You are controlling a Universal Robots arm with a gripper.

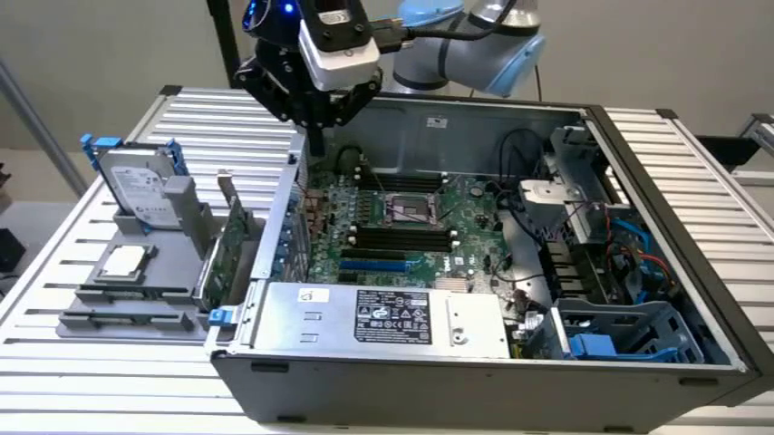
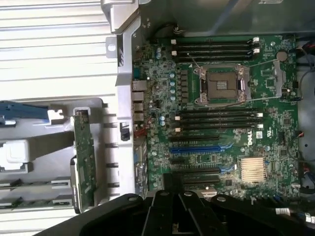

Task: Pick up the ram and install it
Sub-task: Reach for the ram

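None of the motherboard's (image 2: 275, 123) black slots (image 2: 216, 120) holds the ram, and where it lies we cannot tell. The gripper (image 1: 317, 136) hangs over the open computer case's (image 1: 484, 381) far corner; its fingers are together.

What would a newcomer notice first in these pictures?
The open computer case, its green motherboard bare, sits mid-table. The gripper hangs over its far corner on the exterior view's left. Beside the case on that side, a grey holder carries a hard drive and a green card.
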